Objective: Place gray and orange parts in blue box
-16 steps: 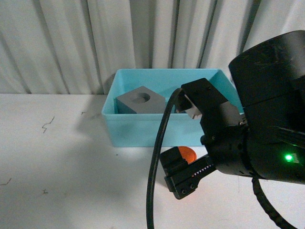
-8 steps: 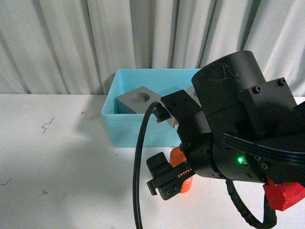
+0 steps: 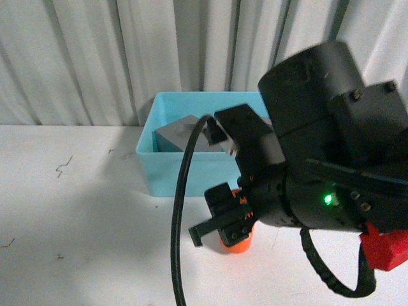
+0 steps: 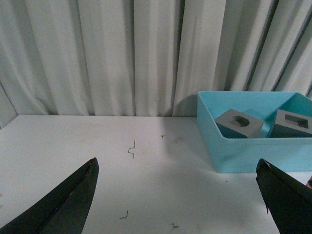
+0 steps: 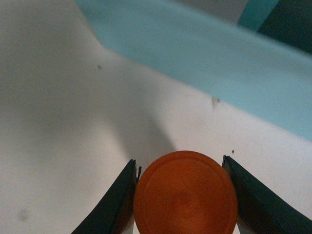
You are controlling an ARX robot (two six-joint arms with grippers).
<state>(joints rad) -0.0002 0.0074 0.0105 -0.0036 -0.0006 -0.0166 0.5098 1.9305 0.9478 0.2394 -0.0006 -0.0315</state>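
The orange cylinder (image 5: 185, 192) stood on the white worktop (image 4: 73, 146), outside the blue box (image 4: 243, 153) and just before its near wall. The right claw (image 5: 179, 163) was closed on it, one dark finger (image 5: 122, 195) against each side of its round top. In the front view the cylinder (image 3: 237, 245) showed only as an orange patch under the claw (image 3: 223, 223), its base apparently on the worktop.

Inside the box lay both gray parts, side by side and close together: the cube with a round recess (image 4: 239, 123) and the cube with a rectangular recess (image 4: 292, 123), each recess facing up. From the front most of one gray cube (image 3: 175, 137) showed past the right arm.

The left claw (image 4: 176, 162) was spread wide and held nothing, above bare worktop well to the side of the box. A pale pleated curtain (image 4: 97, 48) hung behind.
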